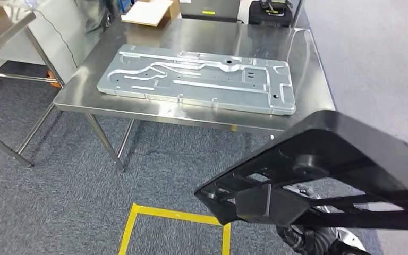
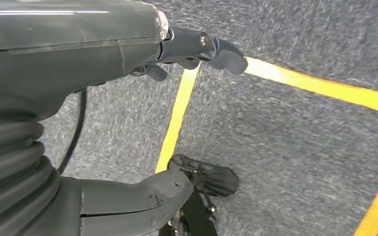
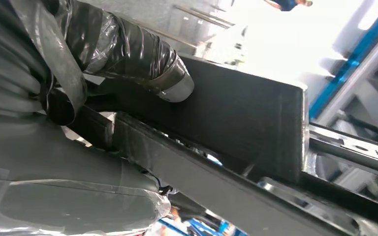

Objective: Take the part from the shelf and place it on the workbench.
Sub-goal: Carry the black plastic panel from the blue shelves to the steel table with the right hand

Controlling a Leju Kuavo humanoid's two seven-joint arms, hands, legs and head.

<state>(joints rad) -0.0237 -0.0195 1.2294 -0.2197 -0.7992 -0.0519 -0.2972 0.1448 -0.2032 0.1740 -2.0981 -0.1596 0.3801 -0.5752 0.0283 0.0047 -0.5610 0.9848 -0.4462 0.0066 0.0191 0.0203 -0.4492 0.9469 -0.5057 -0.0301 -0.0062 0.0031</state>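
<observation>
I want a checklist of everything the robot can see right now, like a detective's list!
Surface: steel workbench, shiny, on grey carpet.
Job's things: black plastic part held in the air, short of the bench.
Clutter: large grey metal plate lying flat on the bench; cardboard box and black device at the far edge.
Hands: right hand grips the black part; left hand hangs over the floor, holding nothing.
Cables: thin cable beside the bench.
Surroundings: yellow floor tape; steel shelf frame to the left.

black part [image 1: 329, 170] held low right, grey plate [image 1: 199, 78] on workbench [image 1: 308, 58]
</observation>
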